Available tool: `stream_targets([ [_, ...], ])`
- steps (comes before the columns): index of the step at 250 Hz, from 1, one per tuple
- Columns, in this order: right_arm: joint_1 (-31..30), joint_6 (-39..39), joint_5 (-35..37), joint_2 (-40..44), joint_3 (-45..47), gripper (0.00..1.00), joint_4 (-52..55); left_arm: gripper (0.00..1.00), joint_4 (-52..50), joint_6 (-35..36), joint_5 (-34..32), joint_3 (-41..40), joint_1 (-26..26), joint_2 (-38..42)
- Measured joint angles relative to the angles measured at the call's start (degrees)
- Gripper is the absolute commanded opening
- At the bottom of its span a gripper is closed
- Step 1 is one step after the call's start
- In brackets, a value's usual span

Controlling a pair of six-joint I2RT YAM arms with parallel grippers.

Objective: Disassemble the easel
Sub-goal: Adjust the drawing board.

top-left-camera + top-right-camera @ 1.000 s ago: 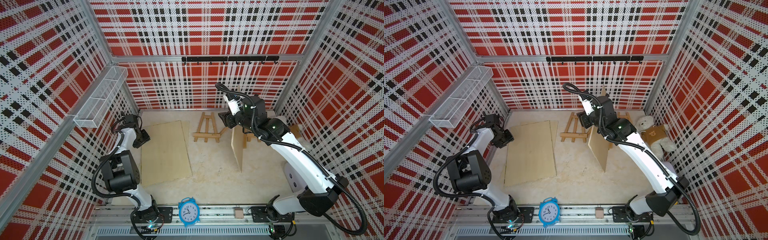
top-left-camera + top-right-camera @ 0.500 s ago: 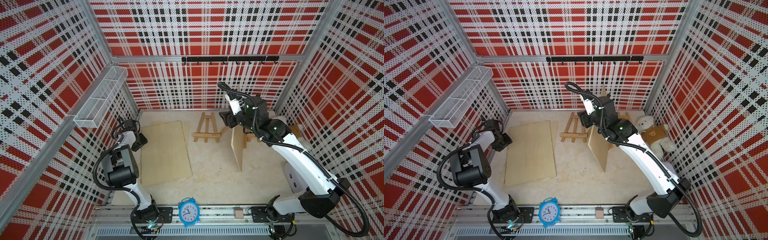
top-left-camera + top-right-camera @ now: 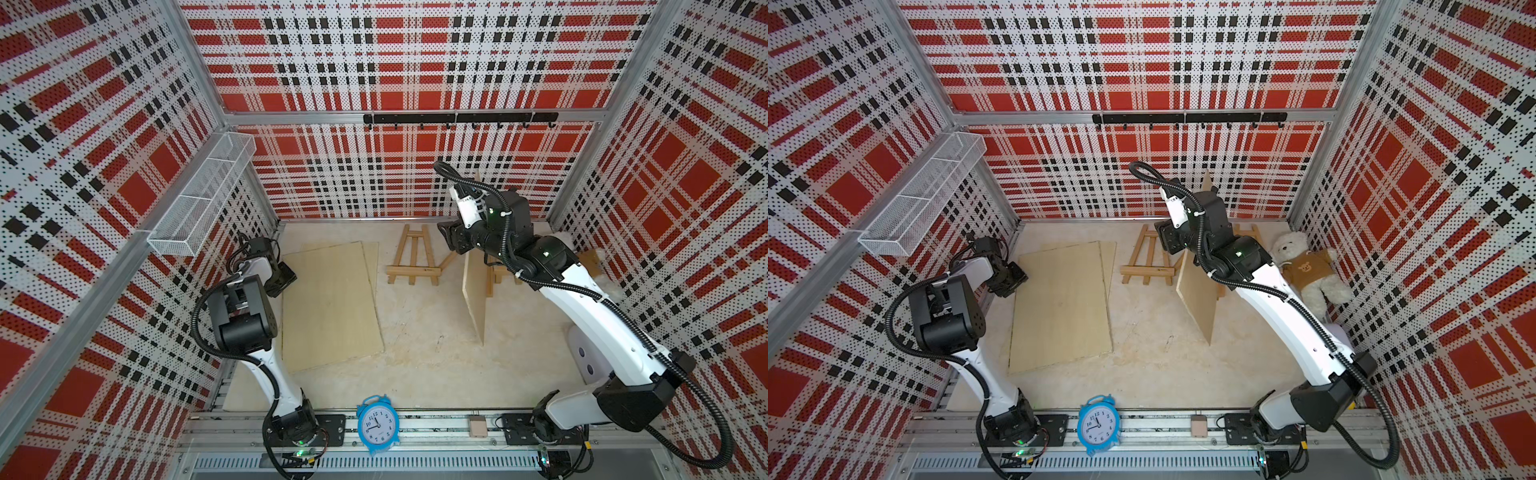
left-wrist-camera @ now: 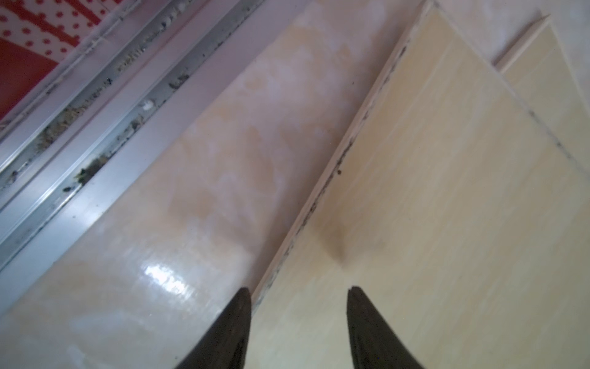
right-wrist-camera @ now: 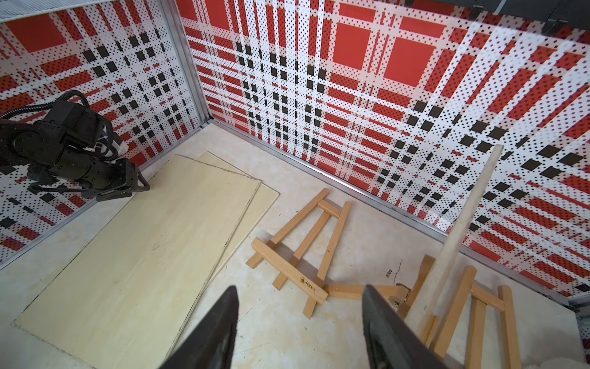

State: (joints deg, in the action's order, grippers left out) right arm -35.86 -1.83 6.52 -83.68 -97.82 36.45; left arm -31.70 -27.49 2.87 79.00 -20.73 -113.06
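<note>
A small wooden easel lies flat on the floor near the back wall. To its right a pale board stands on edge against a second wooden easel. My right gripper hovers above the floor between the flat easel and the upright board, open and holding nothing. My left gripper is open over the left edge of two flat boards, gripping nothing.
A teddy bear lies by the right wall behind the right arm. A blue alarm clock and a small block sit on the front rail. A wire basket hangs on the left wall, a hook rail on the back wall.
The left arm's elbow has folded up and back while its gripper stays at the boards' left edge. The right arm has barely moved.
</note>
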Motion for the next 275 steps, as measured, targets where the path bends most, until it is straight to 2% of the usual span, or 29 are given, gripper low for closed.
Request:
stream_targets([
  [156,0.0,1.44,1.11,-2.64,-3.87,0.63,2.1,0.51,2.84,-1.03,2.93,3.15,-1.03,-4.74],
  [275,0.0,2.73,1.7,-2.67,-4.2,0.63,4.2,0.51,4.76,-2.08,5.07,9.9,2.01,-8.83],
])
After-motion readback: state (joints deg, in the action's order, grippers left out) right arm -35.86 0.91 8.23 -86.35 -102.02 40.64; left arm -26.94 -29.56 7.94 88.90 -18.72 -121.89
